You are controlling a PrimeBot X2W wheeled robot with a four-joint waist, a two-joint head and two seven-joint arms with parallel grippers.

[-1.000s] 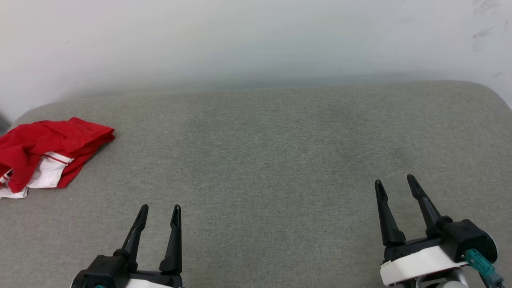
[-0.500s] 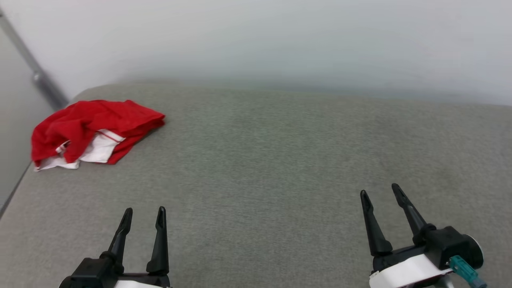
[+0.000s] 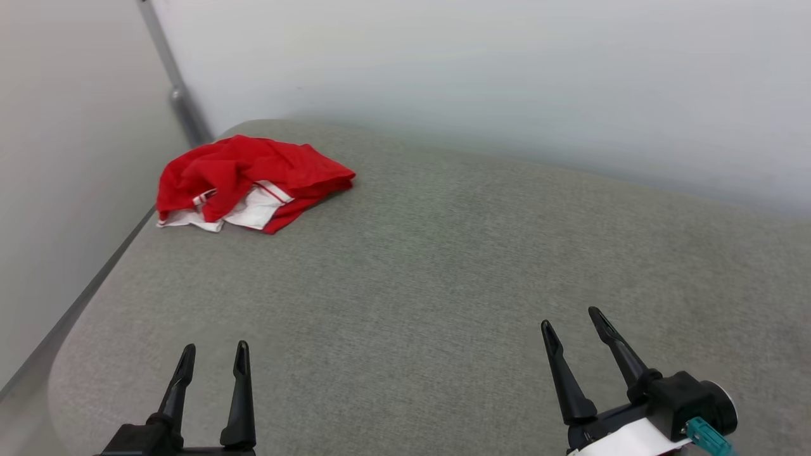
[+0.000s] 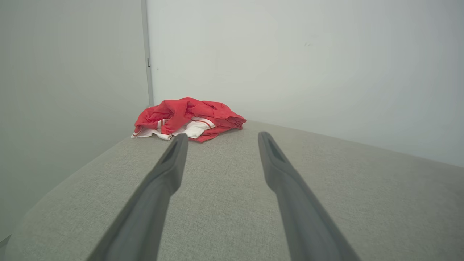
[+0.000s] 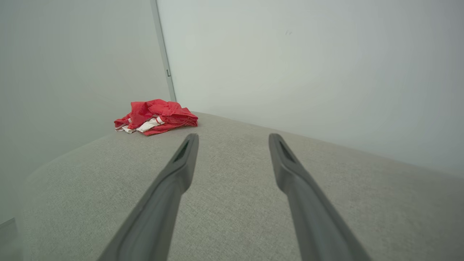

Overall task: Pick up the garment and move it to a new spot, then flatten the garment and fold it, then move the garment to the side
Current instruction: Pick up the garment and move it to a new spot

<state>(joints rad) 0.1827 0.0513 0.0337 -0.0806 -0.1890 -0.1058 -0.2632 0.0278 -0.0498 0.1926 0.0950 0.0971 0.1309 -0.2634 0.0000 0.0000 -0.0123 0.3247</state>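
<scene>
1. The garment (image 3: 253, 183) is a red jersey-style shirt with white parts and thin red-and-white striped trim. It lies crumpled in a loose heap, and no lettering can be made out in the folds.
2. It sits at the far left corner of a grey upholstered surface (image 3: 443, 266), close to the rounded left edge and near the back edge.
3. Behind the heap, a pale wall (image 3: 507, 76) meets a grey side panel (image 3: 63, 126) at a thin metal strip (image 3: 174, 88) that runs up the corner.
4. The left claw (image 3: 215, 346) is at the lower left of the head view. Its 2 dark fingers stand spread apart with nothing between them, above the bare fabric and well apart from the garment.
5. In the left wrist view, the left claw (image 4: 222, 135) points toward the garment (image 4: 188, 116), which lies beyond the fingertips, just left of the gap.
6. The right claw (image 3: 569, 317) is at the lower right of the head view, wide open and holding nothing, well apart from the garment.
7. In the right wrist view, the right claw (image 5: 233, 135) points across the surface, with the garment (image 5: 156, 116) far off to the upper left.
</scene>
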